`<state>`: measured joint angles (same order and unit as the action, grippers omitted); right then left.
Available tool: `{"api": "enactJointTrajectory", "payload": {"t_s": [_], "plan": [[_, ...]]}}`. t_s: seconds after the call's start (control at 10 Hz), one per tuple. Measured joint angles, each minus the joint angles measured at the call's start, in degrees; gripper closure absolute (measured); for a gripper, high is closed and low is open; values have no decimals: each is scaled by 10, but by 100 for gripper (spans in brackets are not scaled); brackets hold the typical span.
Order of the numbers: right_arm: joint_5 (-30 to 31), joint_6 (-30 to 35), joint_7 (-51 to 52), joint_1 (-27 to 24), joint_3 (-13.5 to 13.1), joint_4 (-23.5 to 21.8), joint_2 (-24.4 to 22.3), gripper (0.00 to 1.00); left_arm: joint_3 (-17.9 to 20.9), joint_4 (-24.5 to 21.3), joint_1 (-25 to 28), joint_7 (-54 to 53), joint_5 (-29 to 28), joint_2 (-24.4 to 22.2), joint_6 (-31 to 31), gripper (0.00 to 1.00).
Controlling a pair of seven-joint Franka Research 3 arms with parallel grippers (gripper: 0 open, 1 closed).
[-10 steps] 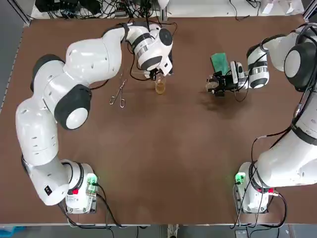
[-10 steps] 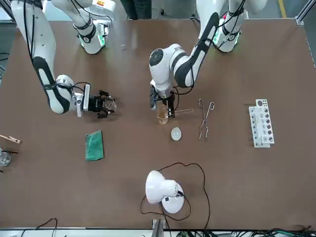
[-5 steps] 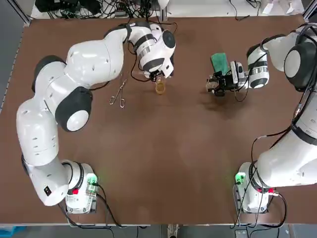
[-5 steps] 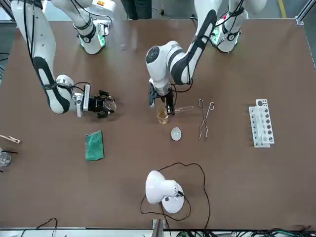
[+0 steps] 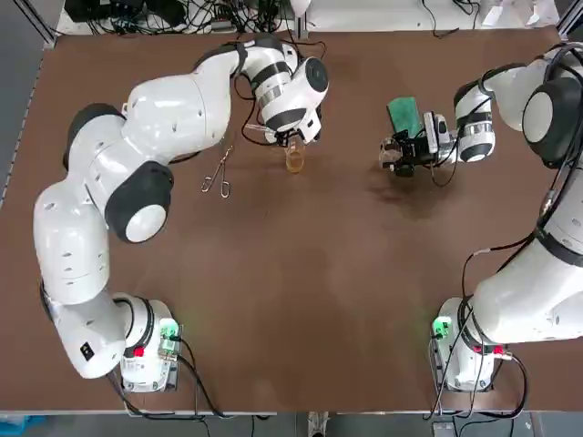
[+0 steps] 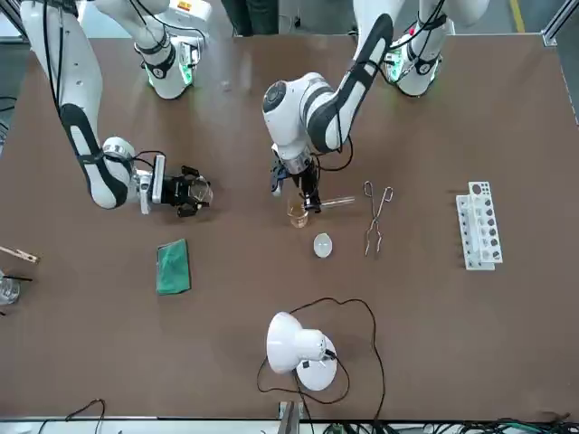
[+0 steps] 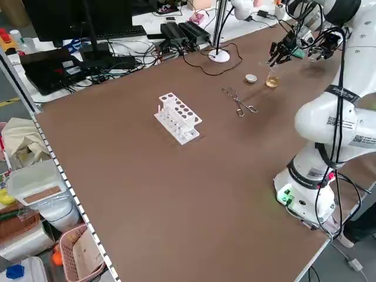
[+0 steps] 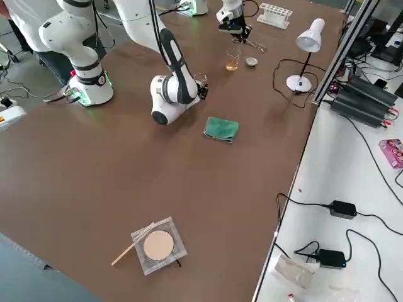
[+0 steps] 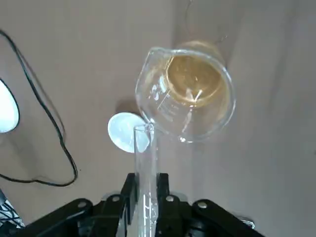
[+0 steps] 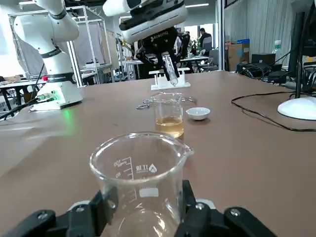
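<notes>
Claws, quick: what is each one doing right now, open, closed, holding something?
Left claw: closed on a test tube, above the beaker of amber liquid.
Right claw: closed on an empty beaker.

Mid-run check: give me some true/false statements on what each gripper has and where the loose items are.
1. The left gripper is shut on a test tube. True.
2. The beaker by that tube's mouth is empty. False: it holds amber liquid.
3. The right gripper holds a second beaker. True.
4. The green cloth is in the right gripper. False: it lies flat on the table.
5. The tongs lie on the table, in no gripper. True.
</notes>
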<state>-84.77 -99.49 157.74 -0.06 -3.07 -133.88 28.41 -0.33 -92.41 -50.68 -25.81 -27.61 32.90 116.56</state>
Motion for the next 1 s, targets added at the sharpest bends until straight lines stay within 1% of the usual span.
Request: {"api": "enactJointTrajectory", "payload": {"t_s": [0.4, 1.0], "plan": [[-1, 0, 0, 0, 0, 0, 0, 41, 0, 18, -6, 0, 0, 15, -11, 78], [-3, 0, 0, 0, 0, 0, 0, 41, 0, 21, -6, 0, 0, 17, -13, 78]]}}
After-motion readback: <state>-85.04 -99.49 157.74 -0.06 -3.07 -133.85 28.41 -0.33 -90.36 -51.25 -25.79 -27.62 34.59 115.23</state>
